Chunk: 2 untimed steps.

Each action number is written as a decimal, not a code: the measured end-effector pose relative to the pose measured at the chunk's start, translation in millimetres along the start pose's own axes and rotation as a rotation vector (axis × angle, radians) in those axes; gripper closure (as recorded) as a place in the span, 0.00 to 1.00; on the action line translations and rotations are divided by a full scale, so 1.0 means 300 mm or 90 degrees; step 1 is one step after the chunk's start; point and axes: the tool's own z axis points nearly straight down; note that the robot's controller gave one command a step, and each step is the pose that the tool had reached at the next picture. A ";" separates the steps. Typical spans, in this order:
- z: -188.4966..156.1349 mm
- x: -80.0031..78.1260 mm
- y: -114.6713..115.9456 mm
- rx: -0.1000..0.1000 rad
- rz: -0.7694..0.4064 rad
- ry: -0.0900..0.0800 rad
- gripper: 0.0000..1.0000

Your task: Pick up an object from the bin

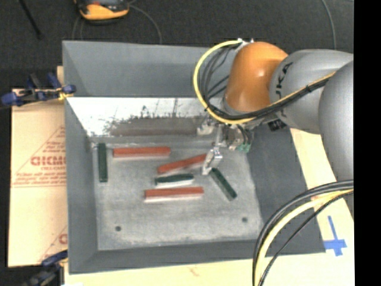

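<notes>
My gripper (211,159) hangs low over the bin's middle right, its metal fingertips close together just above the floor. They sit at the right end of a slanted red bar (181,164) and at the upper end of a slanted dark green bar (223,184). Nothing shows between the fingers. A short dark green bar (174,179) lies just left of and below the tips, with a flat red bar (174,192) under it.
Another red bar (141,152) lies further left, near the back wall. A dark green bar (102,162) stands lengthwise by the left wall. The arm with its orange cover and yellow cables overhangs the bin's right rear.
</notes>
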 end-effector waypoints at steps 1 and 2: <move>0.000 0.000 0.000 0.000 0.000 0.000 0.00; 0.106 0.020 0.009 -0.002 0.088 0.003 1.00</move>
